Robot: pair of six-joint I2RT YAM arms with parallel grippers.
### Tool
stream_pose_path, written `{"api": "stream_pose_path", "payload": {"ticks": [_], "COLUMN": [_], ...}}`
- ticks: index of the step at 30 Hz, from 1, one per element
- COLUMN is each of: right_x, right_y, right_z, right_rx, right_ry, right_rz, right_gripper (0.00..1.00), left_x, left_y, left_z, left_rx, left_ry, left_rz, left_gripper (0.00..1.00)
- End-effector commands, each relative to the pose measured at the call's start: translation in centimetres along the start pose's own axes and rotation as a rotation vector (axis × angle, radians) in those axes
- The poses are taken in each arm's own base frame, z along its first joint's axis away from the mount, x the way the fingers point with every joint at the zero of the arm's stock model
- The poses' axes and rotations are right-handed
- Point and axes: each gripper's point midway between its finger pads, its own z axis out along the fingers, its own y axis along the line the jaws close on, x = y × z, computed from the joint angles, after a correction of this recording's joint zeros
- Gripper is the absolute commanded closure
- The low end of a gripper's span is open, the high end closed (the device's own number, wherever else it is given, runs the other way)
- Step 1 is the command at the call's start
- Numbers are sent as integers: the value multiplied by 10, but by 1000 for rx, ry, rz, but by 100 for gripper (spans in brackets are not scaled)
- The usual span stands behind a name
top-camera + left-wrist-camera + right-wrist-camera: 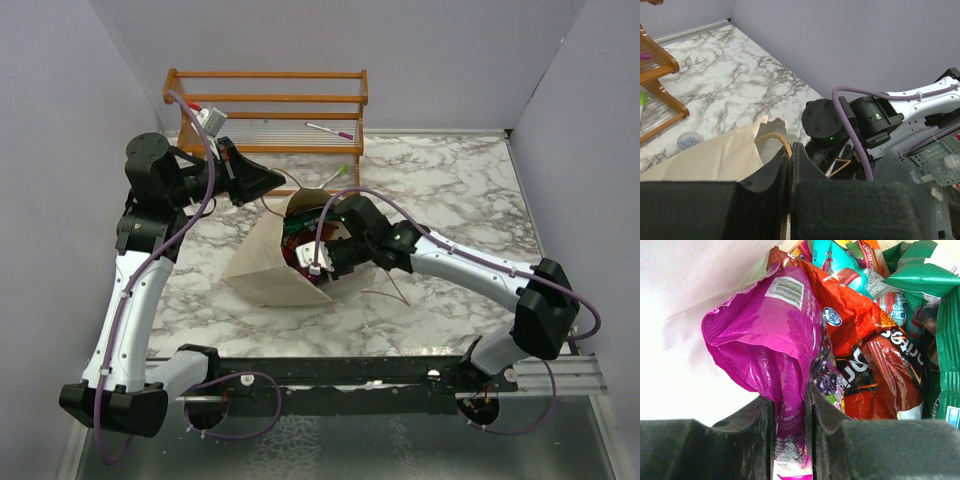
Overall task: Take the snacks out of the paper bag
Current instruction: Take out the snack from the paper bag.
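On the marble table (450, 200), the paper bag (262, 272) was pinched by its handle by the left gripper (790, 152), a purple packet (765, 335) by the right gripper (790, 407), so a lift-out was probably needed next.

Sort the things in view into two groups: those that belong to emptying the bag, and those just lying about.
Job: paper bag, purple packet in the right gripper, orange packet, green packet, left gripper pinching the bag's handle.
Lying about: wooden rack, clear cup, pen.
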Motion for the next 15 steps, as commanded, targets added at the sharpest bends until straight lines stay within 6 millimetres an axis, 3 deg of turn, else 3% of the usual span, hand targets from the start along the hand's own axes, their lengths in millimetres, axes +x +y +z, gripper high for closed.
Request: {"api": "stream_pose_path", "payload": {"ticks": [1, 8, 15], "right_x": [-42, -72, -87], "right_y": [-19, -19, -26], "right_z": [-19, -43, -67], "right_rx": [76, 127, 224], "right_ry": [-116, -215, -249], "right_rz": [-32, -44, -26], "right_gripper": [82, 89, 96], "left_x": [1, 16, 23], "left_y": [-4, -3, 3], "left_z": [-8, -15, -16], "left_rx": [-15, -36, -58], "left_ry": [-18, -7, 4], "left_rz": [90, 112, 106], "left_gripper": [100, 100, 100]}}
